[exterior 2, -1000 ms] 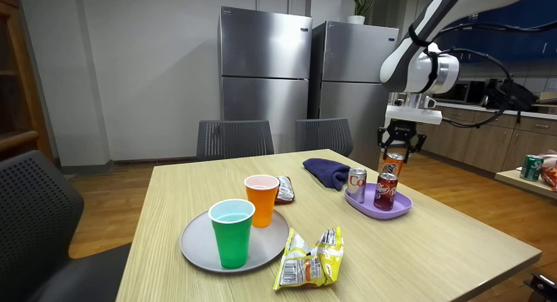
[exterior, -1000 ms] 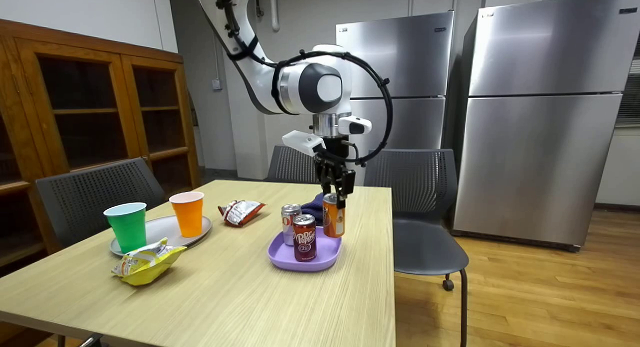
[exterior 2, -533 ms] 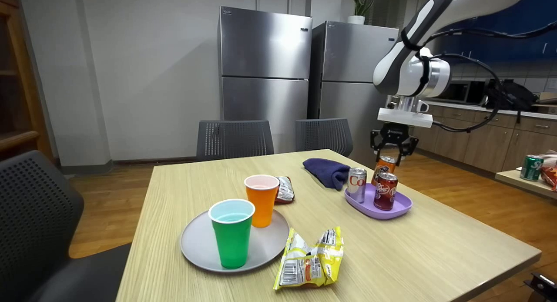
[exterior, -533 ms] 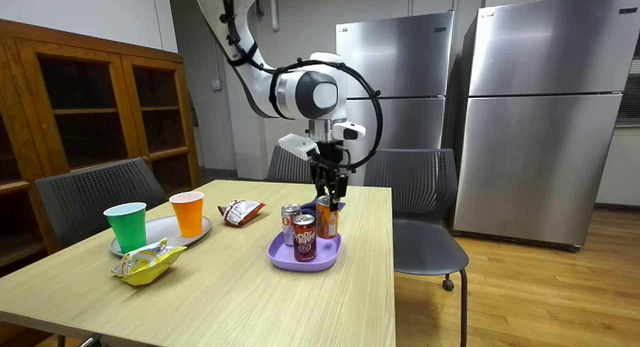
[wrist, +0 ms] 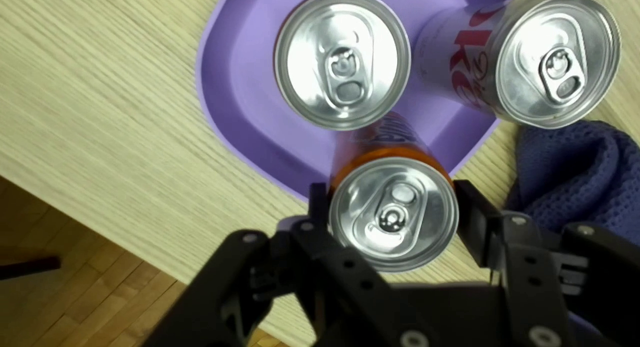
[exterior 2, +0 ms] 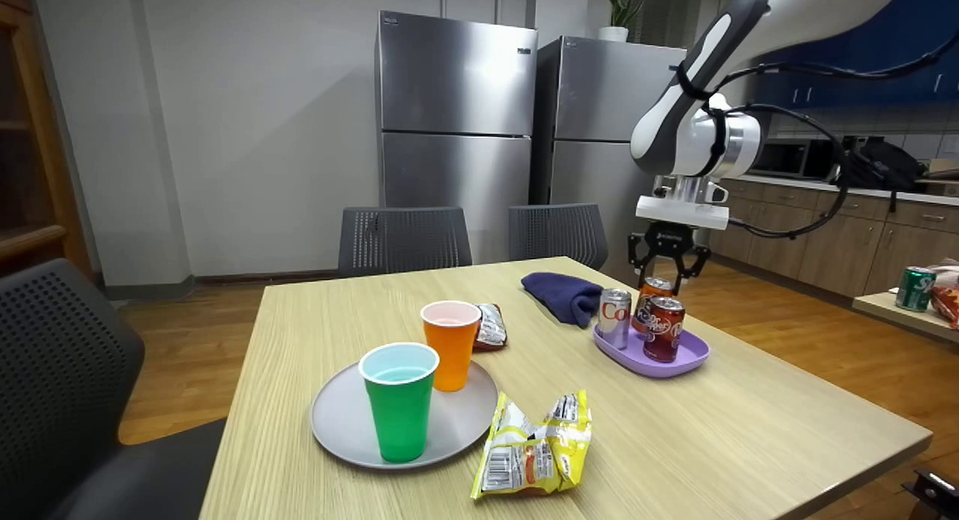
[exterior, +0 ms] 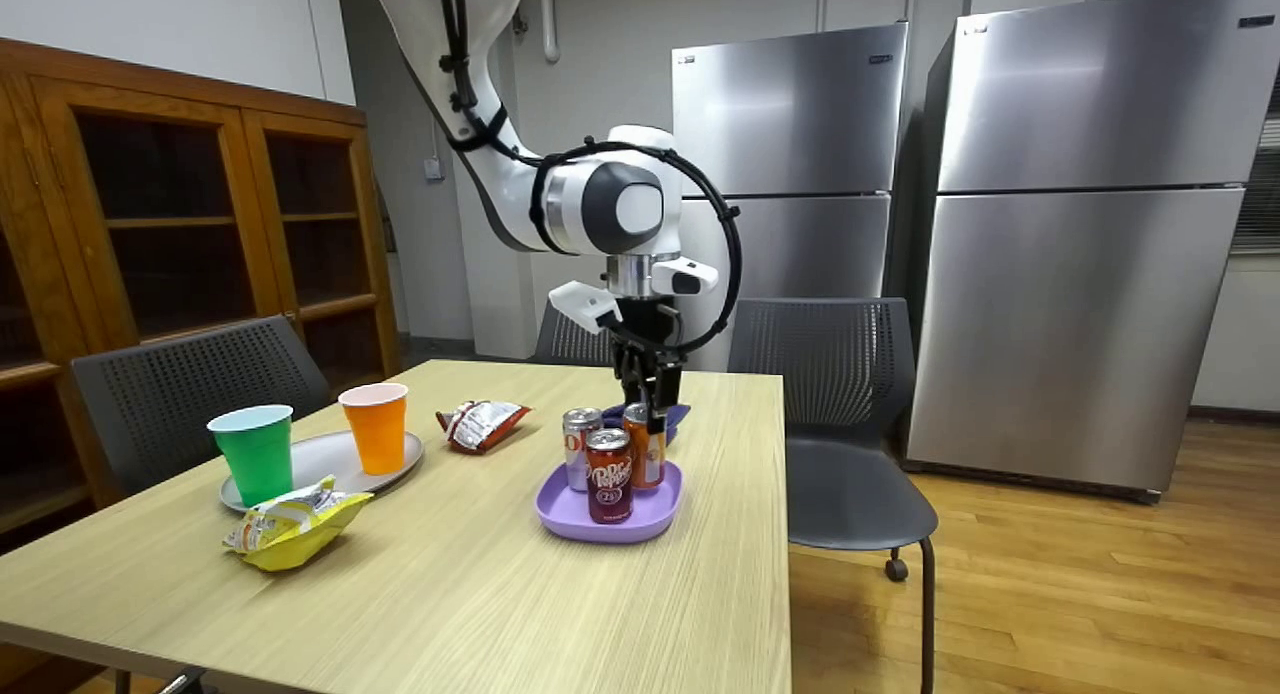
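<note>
My gripper [wrist: 392, 197] is shut on an orange soda can [wrist: 400, 212], its fingers on either side of the can near the lid. In an exterior view the upright can [exterior: 648, 464] is over the back of a purple tray [exterior: 610, 532]; I cannot tell whether its base touches the tray. A dark red Dr Pepper can [exterior: 610, 484] and a silver Diet Coke can [exterior 2: 614, 321] stand in the tray close by. In the wrist view the Dr Pepper lid [wrist: 345, 62] lies right beside the held can, overlapping part of its side.
A navy cloth [exterior 2: 566, 299] lies behind the tray. Farther along the table, a grey plate [exterior 2: 337, 422] bears a green cup [exterior 2: 401, 419] and an orange cup [exterior 2: 452, 348]. A yellow snack bag [exterior 2: 532, 452] and a red-silver bag [exterior: 482, 424] lie near it. Chairs surround the table.
The gripper has carried the orange can down and toward the other two cans, over the tray. The grip on it stays the same. The other cans and the tray have not moved.
</note>
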`<state>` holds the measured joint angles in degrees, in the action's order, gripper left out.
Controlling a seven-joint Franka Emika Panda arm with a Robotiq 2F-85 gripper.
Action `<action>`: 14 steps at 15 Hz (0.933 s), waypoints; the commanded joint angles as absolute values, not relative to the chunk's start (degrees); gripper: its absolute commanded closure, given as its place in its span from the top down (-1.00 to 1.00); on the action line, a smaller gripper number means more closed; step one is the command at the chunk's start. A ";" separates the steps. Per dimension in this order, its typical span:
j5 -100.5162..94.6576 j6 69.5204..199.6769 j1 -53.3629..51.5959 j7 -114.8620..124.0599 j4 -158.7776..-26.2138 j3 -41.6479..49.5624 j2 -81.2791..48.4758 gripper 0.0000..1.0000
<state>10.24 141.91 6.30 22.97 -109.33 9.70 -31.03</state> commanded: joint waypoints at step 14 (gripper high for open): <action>8.43 138.69 5.96 20.89 -112.55 10.90 -22.98 1.00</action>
<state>9.52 140.85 5.57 23.67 -109.10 11.09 -28.88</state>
